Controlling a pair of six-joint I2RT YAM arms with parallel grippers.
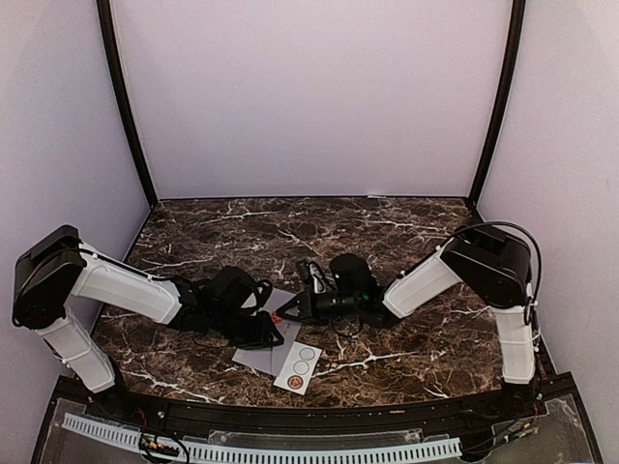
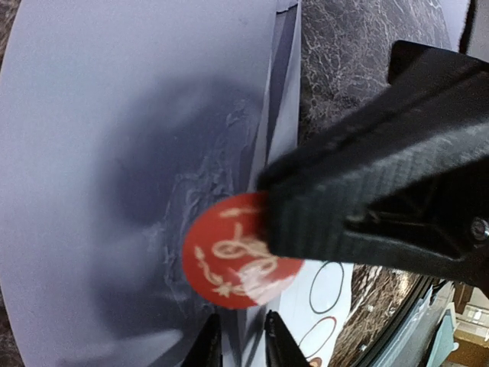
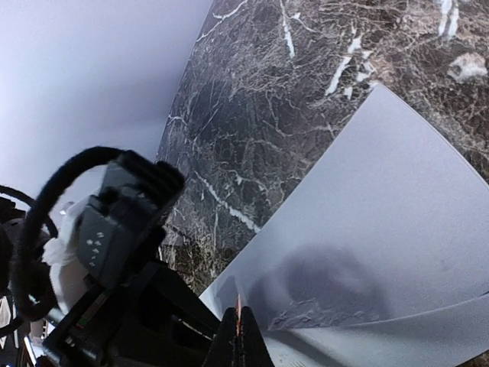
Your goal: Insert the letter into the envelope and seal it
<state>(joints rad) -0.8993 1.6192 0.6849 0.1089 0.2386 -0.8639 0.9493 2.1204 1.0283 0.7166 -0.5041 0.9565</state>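
Two arms meet low over the middle of the tabletop, tools nose to nose.

Envelope: lies flat on the tabletop directly under both tools, its near end sticking out toward the arm bases. Paper is crinkled just beside the left tool's tip.

Right tool: jaws pressed together, a thin red sliver caught between the tips in its own wrist view. From the left wrist camera the tip covers the right part of a round red seal with a pale scroll pattern. The seal is held in the tool's tips above the envelope, close to the flap edge.

Left tool: fingers stand slightly apart, a narrow gap between them, nothing gripped. The seal lies just ahead of its tips. The right tool comes in from its right and crosses in front.

Sticker strip: white, on the tabletop beyond the envelope's edge, below and to the right of the left tool's tips. Two empty round outlines and one reddish seal show on it.
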